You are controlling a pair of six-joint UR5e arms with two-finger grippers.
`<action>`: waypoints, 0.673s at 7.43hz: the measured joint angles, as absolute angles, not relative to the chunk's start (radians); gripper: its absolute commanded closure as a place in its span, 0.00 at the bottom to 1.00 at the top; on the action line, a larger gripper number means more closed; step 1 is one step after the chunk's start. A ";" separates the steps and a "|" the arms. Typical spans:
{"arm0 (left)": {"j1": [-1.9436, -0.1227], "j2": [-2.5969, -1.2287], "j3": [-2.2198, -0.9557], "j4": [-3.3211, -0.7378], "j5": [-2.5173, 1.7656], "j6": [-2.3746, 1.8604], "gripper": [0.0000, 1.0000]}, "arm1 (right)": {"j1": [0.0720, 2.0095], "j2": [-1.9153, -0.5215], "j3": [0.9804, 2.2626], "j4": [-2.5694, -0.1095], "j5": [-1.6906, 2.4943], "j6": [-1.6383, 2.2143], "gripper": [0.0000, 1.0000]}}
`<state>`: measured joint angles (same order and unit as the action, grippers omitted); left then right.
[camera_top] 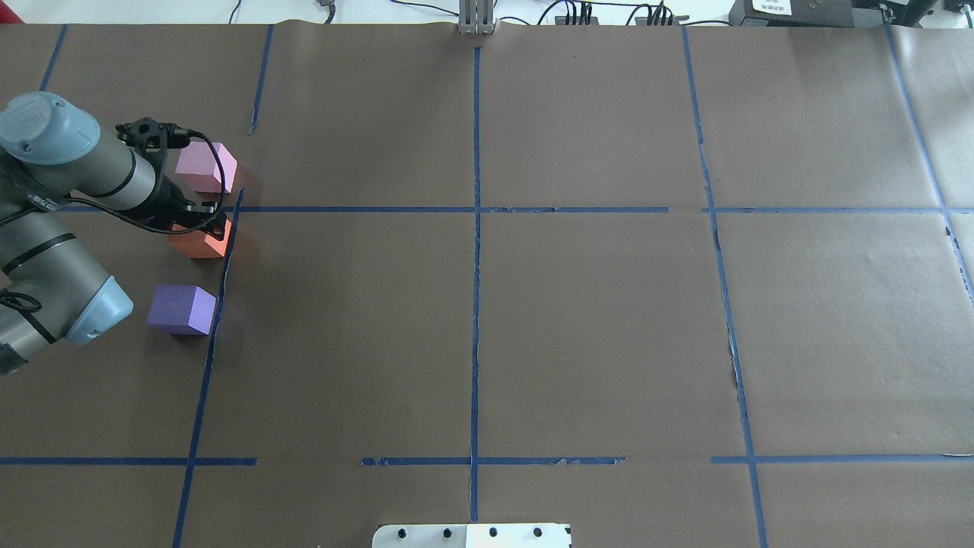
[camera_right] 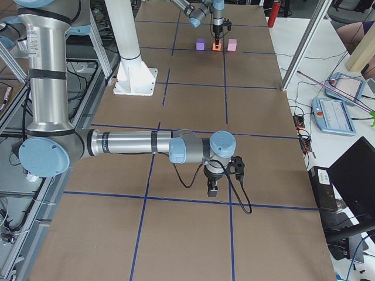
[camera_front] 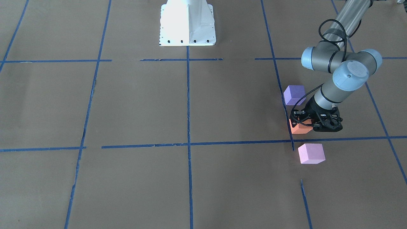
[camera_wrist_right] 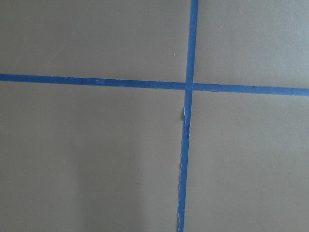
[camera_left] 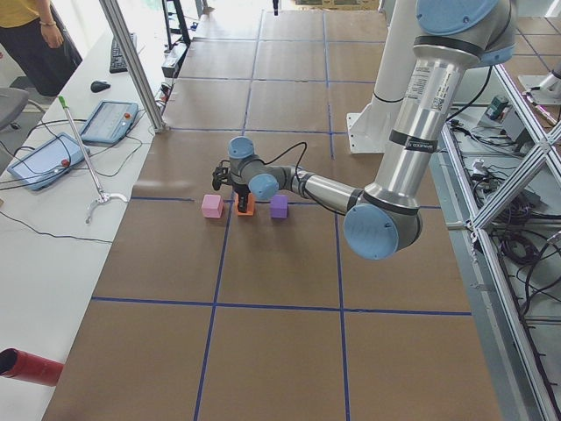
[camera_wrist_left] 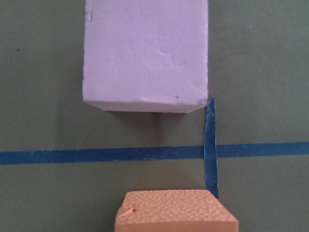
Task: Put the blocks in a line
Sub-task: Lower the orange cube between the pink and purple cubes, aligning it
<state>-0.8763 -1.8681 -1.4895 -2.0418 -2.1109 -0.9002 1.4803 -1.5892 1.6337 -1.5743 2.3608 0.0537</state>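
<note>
- The orange block (camera_front: 299,128) sits on the brown paper surface (camera_front: 143,105) at the robot's far left, the middle one of three blocks. Its edge lies just beside a long blue tape line (camera_front: 287,114).
- The purple block (camera_front: 294,94) stands on the robot's side of it and the pink block (camera_front: 311,153) on the far side. All three are apart and form a rough row along that tape line.
- A cross strip of tape (camera_front: 349,139) runs between the orange and pink blocks, as the left wrist view also shows.
- The left gripper (camera_front: 310,123) points straight down onto the orange block. Its black body hides the block's upper part; the fingers are partly open, but I cannot tell whether they grip it.
- A black cable (camera_front: 327,27) loops along the left forearm.
- The right gripper (camera_right: 212,188) hangs well above bare paper, well away from the blocks. Its opening cannot be told.
- The white arm base (camera_front: 187,24) stands mid-surface, well clear of the row.
</note>
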 measured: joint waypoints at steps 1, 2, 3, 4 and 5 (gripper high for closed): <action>-0.876 -1.866 -1.490 -2.039 -2.111 -0.902 0.44 | 1.480 -1.589 1.634 -1.574 2.361 0.054 0.00; -0.876 -1.864 -1.490 -2.038 -2.111 -0.904 0.43 | 1.480 -1.589 1.634 -1.574 2.361 0.054 0.00; -0.877 -1.862 -1.489 -2.037 -2.112 -0.909 0.43 | 1.480 -1.589 1.634 -1.574 2.361 0.054 0.00; -0.877 -1.862 -1.488 -2.037 -2.113 -0.915 0.42 | 1.480 -1.589 1.634 -1.574 2.361 0.054 0.00; -0.877 -1.862 -1.487 -2.037 -2.114 -0.917 0.38 | 1.480 -1.589 1.634 -1.574 2.361 0.054 0.00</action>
<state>-0.8773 -1.8618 -1.4866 -2.0373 -2.1136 -0.9173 1.4803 -1.5892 1.6337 -1.5739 2.3608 0.0537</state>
